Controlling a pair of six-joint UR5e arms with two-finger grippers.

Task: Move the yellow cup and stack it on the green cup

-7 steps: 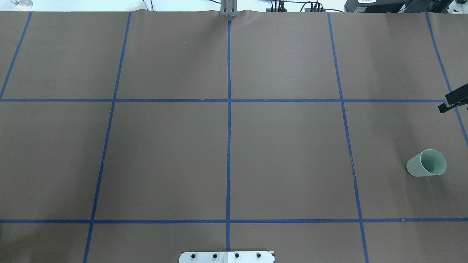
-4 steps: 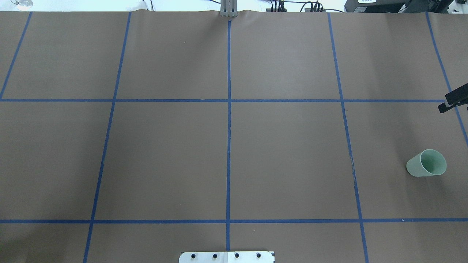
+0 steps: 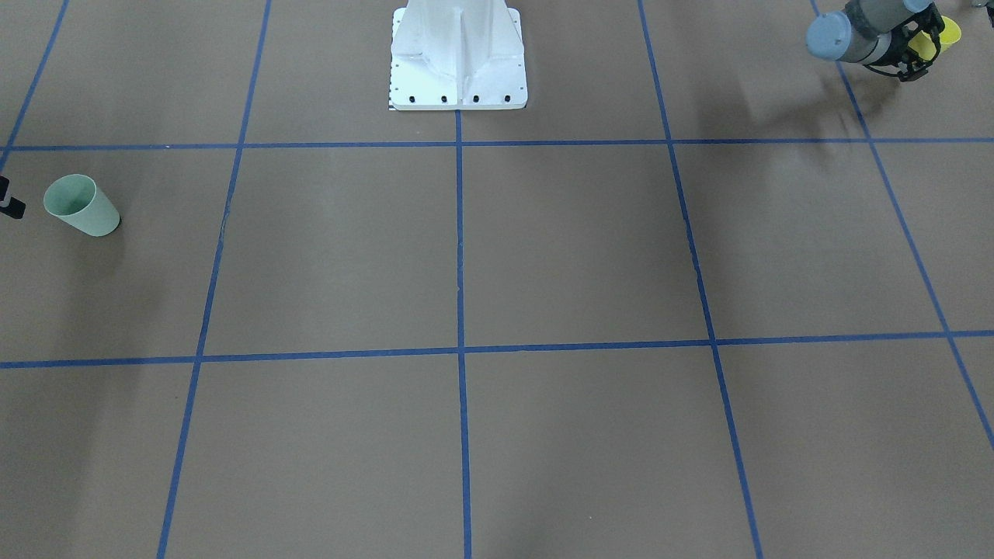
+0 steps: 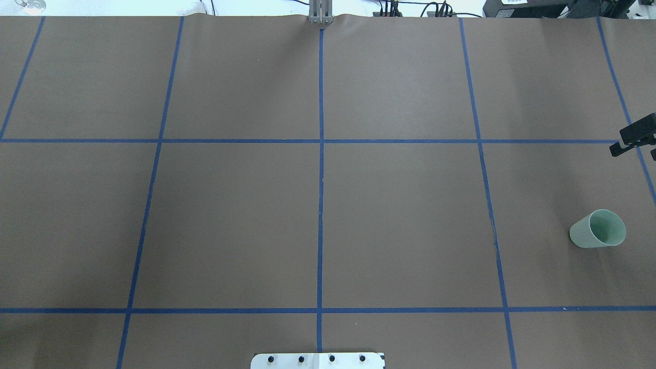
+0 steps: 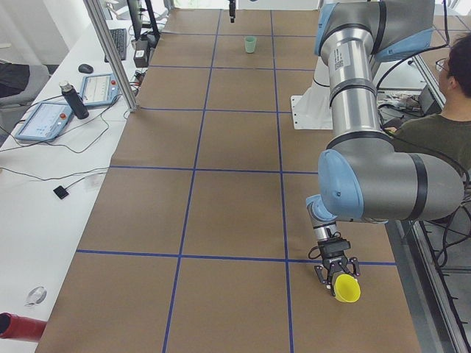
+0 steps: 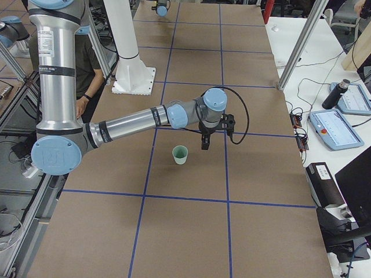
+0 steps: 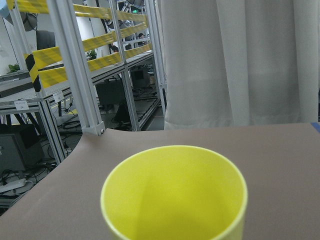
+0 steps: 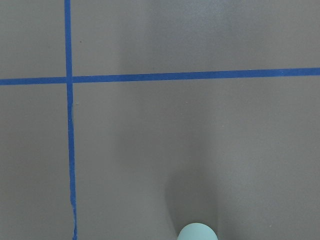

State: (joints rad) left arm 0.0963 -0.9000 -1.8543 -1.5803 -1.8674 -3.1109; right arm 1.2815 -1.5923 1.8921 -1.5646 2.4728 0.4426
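My left gripper (image 5: 337,275) clasps the yellow cup (image 5: 346,289), taped table (image 4: 400,215) stretching to the green cup (image 4: 597,230) (right gripper (image 6: 204,145) nearby, perhaps parted; I can't tell).

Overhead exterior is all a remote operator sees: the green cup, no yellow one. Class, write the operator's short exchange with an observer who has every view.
Operator: Where is the yellow cup?
Observer: At the table's left end, the yellow cup is held in the left gripper.
Operator: Anything inside it?
Observer: No; the left wrist view shows it empty.
Operator: What is the black tip at my right edge?
Observer: The right gripper, pointing down beside the green cup, not touching it.
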